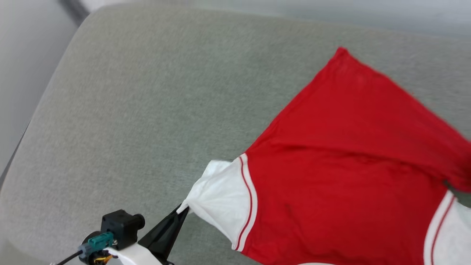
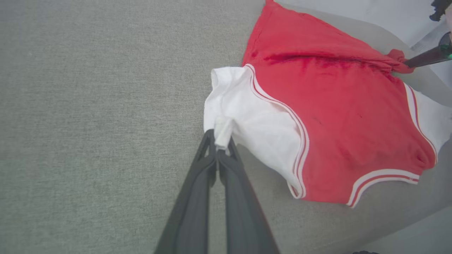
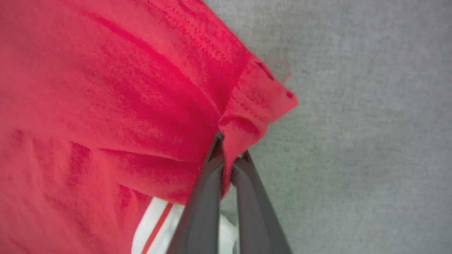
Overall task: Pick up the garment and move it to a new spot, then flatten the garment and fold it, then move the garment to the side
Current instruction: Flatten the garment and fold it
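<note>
Item: garment [image 1: 349, 165] [image 2: 335, 116] [image 3: 106, 88], a red jersey shirt with white short sleeves and red-and-white striped trim, plain side up, with no print visible. Location: on the right part of the grey-green fabric-covered counter [image 1: 147, 110] [image 2: 88, 123] [image 3: 370, 141]. It is spread mostly flat and running off the counter's near-right area in the head view, with one hem corner pointing toward the counter's far edge. Condition: a dark crease crosses the red body; the left sleeve [image 1: 220, 198] [image 2: 254, 123] is drawn into a point toward the counter's near-left side. Left end effector [image 1: 183, 210] [image 2: 219, 141]: dark fingers pressed together, pinching the tip of that white sleeve just above the counter. Right end effector [image 3: 229, 151] [image 2: 406, 64]: fingers closed on a bunched red hem corner at the counter's right side. The cloth is gathered into folds at the grip, and a strip of white sleeve with a red stripe [image 3: 155, 225] lies below it. Accessory: a black wrist camera with a teal connector [image 1: 121, 224] sits on the left arm over the counter's near edge.
</note>
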Controlling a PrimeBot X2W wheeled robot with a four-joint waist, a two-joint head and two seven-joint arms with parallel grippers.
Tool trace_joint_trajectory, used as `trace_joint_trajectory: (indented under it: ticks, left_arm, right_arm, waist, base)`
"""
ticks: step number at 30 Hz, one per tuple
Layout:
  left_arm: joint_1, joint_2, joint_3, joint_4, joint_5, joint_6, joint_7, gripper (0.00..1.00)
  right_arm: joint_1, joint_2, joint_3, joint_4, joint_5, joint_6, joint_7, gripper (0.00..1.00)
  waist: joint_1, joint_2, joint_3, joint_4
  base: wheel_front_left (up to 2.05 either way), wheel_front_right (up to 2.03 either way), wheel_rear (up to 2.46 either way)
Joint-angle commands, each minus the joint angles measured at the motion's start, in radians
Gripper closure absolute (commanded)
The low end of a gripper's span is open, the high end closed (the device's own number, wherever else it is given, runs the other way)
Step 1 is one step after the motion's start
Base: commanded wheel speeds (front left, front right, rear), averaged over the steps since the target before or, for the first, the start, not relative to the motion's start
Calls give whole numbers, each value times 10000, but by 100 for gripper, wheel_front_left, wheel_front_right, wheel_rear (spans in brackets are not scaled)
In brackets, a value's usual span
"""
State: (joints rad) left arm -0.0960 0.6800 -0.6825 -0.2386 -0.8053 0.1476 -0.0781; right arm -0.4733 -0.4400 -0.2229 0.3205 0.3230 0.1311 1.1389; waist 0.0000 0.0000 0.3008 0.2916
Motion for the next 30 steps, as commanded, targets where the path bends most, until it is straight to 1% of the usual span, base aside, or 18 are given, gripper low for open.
trace_joint_trajectory:
  ticks: [1, 3, 4, 7, 13, 17, 22, 23, 24, 26, 30]
  left_arm:
    - [294, -7, 53, 95, -144, 113, -124, 100]
    - [425, -33, 84, 189, -232, 149, -201, 100]
    - [425, -33, 84, 189, -232, 149, -201, 100]
    - [622, -55, 138, 332, -343, 210, -321, 100]
    - [941, -65, 196, 505, -513, 313, -492, 100]
    - [1056, -84, 207, 534, -547, 353, -552, 100]
    - [1091, -96, 190, 509, -598, 368, -571, 100]
    - [1089, -87, 185, 499, -602, 369, -566, 100]
    - [1096, -75, 182, 488, -605, 370, -557, 100]
    - [1100, -58, 183, 453, -594, 396, -537, 100]
    - [1075, -24, 169, 334, -549, 424, -516, 100]
  right_arm:
    - [861, 17, 78, -423, 345, -6, -130, 100]
    - [1619, 118, 69, -822, 658, -7, -181, 100]
    - [1619, 118, 69, -822, 658, -7, -181, 100]
    - [2640, 229, 15, -1512, 1006, -6, -311, 100]
    - [4528, 676, -145, -2496, 1140, -6, -538, 100]
    - [5364, 968, -103, -2706, 1243, -6, -782, 100]
    - [5792, 1093, -26, -2526, 1141, -6, -1197, 100]
    - [5740, 1122, -37, -2525, 1152, -6, -1337, 61]
    - [5676, 1155, -44, -2496, 1206, -6, -1412, 0]
    - [5575, 1095, 97, -2558, 1398, -6, -1390, 0]
    - [5173, 874, 216, -3088, 1735, -6, -1447, 0]
  waist:
    - [0, 0, -1023, -962]
    - [0, 0, -1247, -1140]
    - [0, 0, -1247, -1140]
    - [0, 0, -1515, -1411]
    - [0, 0, -1925, -1816]
    - [0, 0, -2084, -2009]
    - [0, 0, -2163, -2178]
    - [0, 0, -2172, -2199]
    - [0, 0, -2181, -2218]
    - [0, 0, -2189, -2241]
    - [0, 0, -2123, -2205]
  base:
    - [0, 0, 0]
    - [0, 0, 0]
    - [0, 0, 0]
    - [0, 0, 0]
    - [0, 0, 0]
    - [0, 0, 0]
    - [0, 0, 0]
    - [0, 0, 0]
    - [0, 0, 0]
    - [0, 0, 0]
    - [0, 0, 0]
